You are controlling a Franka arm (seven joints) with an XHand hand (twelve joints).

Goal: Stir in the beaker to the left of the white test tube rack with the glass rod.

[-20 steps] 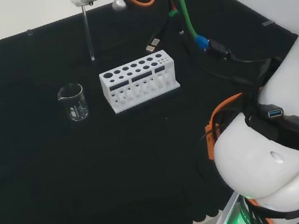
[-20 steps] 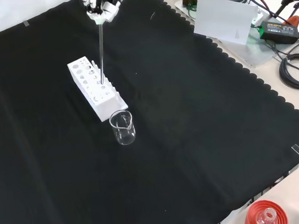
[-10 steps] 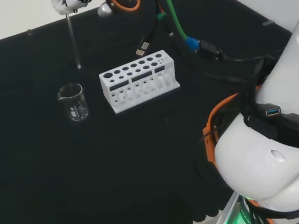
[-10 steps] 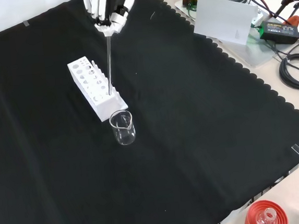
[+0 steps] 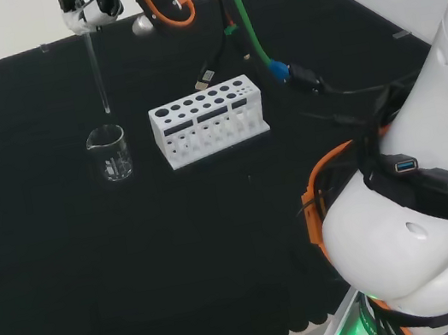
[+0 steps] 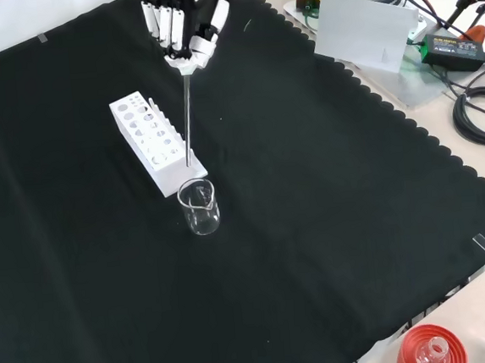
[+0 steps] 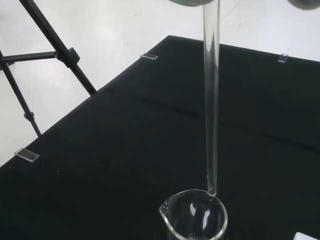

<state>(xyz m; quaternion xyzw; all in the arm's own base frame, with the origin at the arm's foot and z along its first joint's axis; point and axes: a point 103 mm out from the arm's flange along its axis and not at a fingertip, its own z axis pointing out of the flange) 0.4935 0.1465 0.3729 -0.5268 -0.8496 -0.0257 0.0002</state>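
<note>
The hand [image 6: 180, 26] hangs high over the bench [image 6: 328, 191], fingers [image 6: 167, 22] pinching the glass rod [image 6: 187, 118] upright; its lower tip sits just above the beaker [image 6: 199, 207] rim, right beside the white test tube rack [image 6: 154, 141].

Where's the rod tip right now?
In the head view the rod hangs upright from the hand, its tip just above the beaker rim, left of the rack. The wrist view shows it not yet inside.

Robot hand [image 6: 183, 25], rod [image 6: 187, 118] above beaker [image 6: 200, 207]
</note>
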